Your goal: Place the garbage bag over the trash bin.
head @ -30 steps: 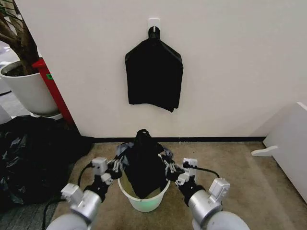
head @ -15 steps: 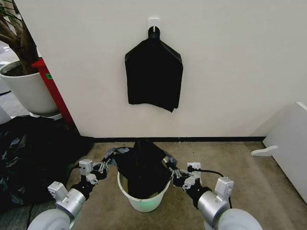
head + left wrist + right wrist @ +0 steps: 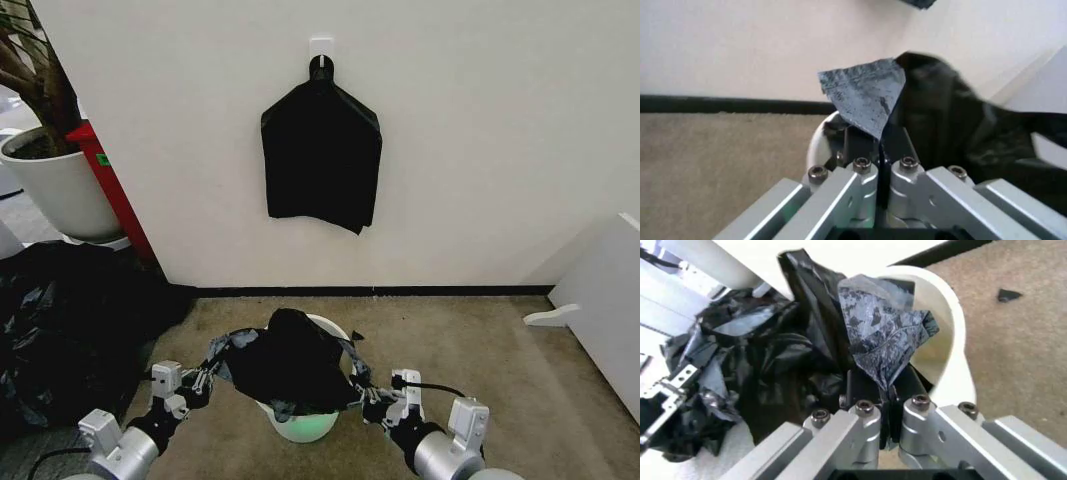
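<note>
- The garbage bag (image 3: 290,362) sits low in the centre of the head view, spread wide over the mouth of the trash bin (image 3: 305,425), which stands on the carpet floor (image 3: 480,340); half a second ago it rose in a taller, narrower peak above the rim.
- The left gripper (image 3: 212,360) is at the bin's left side, fingers (image 3: 857,145) pinched together on a flap of the bag's edge; it is now lower and further out than before.
- The right gripper (image 3: 362,388) is at the bin's right side, fingers (image 3: 903,385) closed on the opposite crinkled edge, also lower than before.
- Between the two grippers the bag hangs loose and crumpled, and only the bin's far rim and greenish base show past it.
- The flat black bundle (image 3: 322,155) on its white hook (image 3: 321,47) hangs unchanged in the upper centre.
</note>
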Controlling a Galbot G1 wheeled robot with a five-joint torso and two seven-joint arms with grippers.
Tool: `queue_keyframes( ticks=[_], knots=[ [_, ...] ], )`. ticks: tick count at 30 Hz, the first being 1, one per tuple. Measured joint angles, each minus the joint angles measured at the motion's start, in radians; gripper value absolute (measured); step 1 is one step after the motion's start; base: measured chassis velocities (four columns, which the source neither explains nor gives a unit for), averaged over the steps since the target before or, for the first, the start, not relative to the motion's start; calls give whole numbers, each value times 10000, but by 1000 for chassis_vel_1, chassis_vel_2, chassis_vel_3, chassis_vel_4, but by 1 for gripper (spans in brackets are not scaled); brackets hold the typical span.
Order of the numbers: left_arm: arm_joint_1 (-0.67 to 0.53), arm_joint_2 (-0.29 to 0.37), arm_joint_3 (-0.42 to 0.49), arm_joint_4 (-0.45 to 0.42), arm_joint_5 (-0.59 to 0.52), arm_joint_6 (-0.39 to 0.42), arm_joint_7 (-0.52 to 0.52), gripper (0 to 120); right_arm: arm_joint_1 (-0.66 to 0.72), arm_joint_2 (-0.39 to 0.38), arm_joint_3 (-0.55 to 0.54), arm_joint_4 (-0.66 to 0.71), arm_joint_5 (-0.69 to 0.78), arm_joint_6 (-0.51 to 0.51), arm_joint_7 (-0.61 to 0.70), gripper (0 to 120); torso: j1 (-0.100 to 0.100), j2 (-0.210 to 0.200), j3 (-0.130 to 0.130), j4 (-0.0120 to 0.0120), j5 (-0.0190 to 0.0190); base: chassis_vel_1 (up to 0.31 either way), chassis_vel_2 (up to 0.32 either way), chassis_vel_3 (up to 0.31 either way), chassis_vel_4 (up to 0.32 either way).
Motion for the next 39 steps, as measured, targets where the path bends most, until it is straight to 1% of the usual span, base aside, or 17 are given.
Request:
queue_keyframes(
  ticks=[2, 3, 5, 8, 10, 13, 14, 15, 18, 19, 20, 24, 25, 29, 32, 38, 39],
  knots=[
    [-177, 101, 104, -375, -62, 170, -306, 0, 409, -73, -29, 23, 670, -67, 555, 0, 1, -1, 1, -1, -1, 0, 0, 0, 0],
    [-177, 101, 104, -375, -62, 170, -306, 0, 409, -73, -29, 23, 670, -67, 555, 0, 1, -1, 1, -1, -1, 0, 0, 0, 0],
    [-263, 174, 49, -808, -196, 384, -676, 0, 690, -182, -31, 24, 1392, -186, 1117, 0, 1, 0, 1, 0, 2, 0, 0, 0, 0],
    [32, 185, -399, -1211, -357, 666, -1141, 0, 546, -219, -23, 25, 1575, -273, 1344, 0, 1, 0, 1, -2, 1, 0, 0, 0, 0],
    [222, 185, -547, -1247, -408, 709, -1168, 0, 482, -215, -16, 25, 1579, -301, 1386, 0, 1, 0, 1, -3, -1, 0, 0, 0, 0],
    [708, 167, -801, -976, -440, 729, -1040, 0, 440, -189, 23, 28, 1604, -379, 1627, 0, 1, 0, 0, 1, 5, 0, 0, 0, 0],
    [712, 148, -754, -845, -415, 731, -1028, 0, 452, -177, 29, 28, 1604, -380, 1694, 0, 1, 0, 1, 2, 3, 0, 0, 0, 0],
    [585, 86, -505, -541, -354, 762, -1046, 0, 477, -130, 31, 29, 1595, -380, 1809, 0, 1, 0, 1, 1, -2, 0, 0, 0, 0],
    [430, 33, -278, -385, -337, 830, -1088, 0, 482, -97, 24, 30, 1569, -379, 1852, 0, 1, -1, 1, 2, -3, 0, 0, 0, 0],
    [13, -117, 446, -90, -221, 1015, -1274, 0, 432, -15, -98, 48, 1342, -377, 1981, 0, 1, -1, 1, 0, -3, 0, 0, 0, 0],
    [-158, -210, 802, 5, -79, 1089, -1390, 0, 349, 27, -188, 50, 1147, -355, 2047, 0, 1, 0, 1, -2, -3, 0, 0, 0, 0],
    [-294, -594, 1442, -14, 426, 1461, -1921, 0, -223, 172, -369, 50, 791, -298, 2532, 0, 1, 0, 1, -1, -2, 0, 0, 0, 0],
    [-294, -594, 1442, -14, 426, 1461, -1921, 0, -223, 172, -369, 50, 791, -298, 2532, 0, 1, 0, 1, -1, -2, 0, 0, 0, 0],
    [-88, -867, 1537, -168, 656, 1760, -2245, 0, -999, 273, -549, 49, 632, -255, 2910, 0, 0, 0, 0, -1, 0, 0, 0, 0, 0],
    [-83, -899, 1549, -81, 714, 1796, -2315, 0, -1102, 325, -614, 49, 404, -174, 2876, 0, 0, 0, 0, -2, 1, 0, 0, 0, 0],
    [-348, -901, 1660, 352, 610, 1923, -2542, 0, -658, 394, -548, -158, 265, 7, 2740, 0, 1, 0, 1, -1, -1, 0, 0, 0, 0],
    [-432, -909, 1686, 544, 596, 1926, -2568, 0, -489, 422, -507, -291, 261, 16, 2706, 0, 1, 0, 1, 0, 0, 0, 0, 0, 0]
  ],
)
